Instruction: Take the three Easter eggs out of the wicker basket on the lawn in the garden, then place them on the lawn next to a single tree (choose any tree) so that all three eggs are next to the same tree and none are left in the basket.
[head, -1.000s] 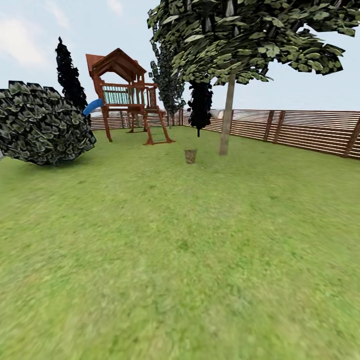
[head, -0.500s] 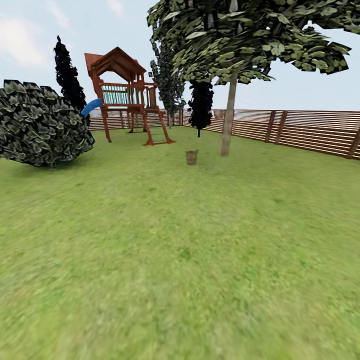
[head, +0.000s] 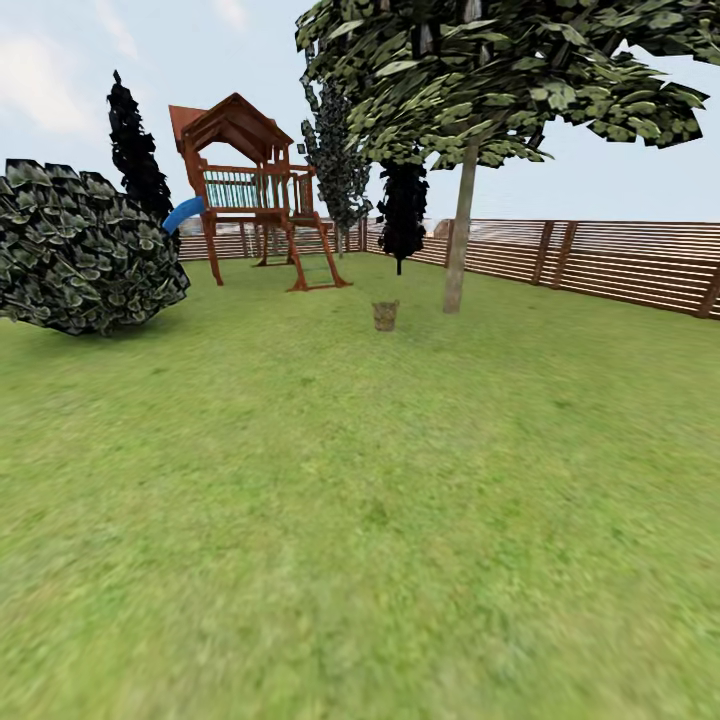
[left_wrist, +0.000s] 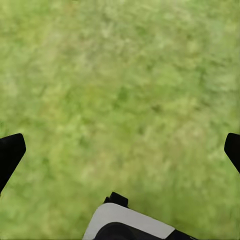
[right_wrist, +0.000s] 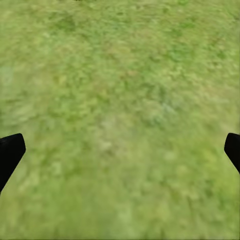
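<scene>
Wicker basket (head: 385, 315): upright on the lawn (head: 360, 520), far off, 12 o'clock.
Tree (head: 458, 245): near the basket, its 2 o'clock.
Play tower (head: 250, 190): 11 o'clock.
Fence (head: 610, 262): 2 o'clock.

Slatted wooden fence (head: 620, 262), red-brown play tower (head: 250, 190), dark bush (head: 85, 250), pale sky (head: 60, 60)

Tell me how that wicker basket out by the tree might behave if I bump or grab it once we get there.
The wicker basket stands upright on the flat lawn, taller than wide, so a push near its rim might tip it. It looks like loose weave, probably light and somewhat yielding to a grip. It is too far off to judge more; both grippers, left and right, are open over grass.
</scene>
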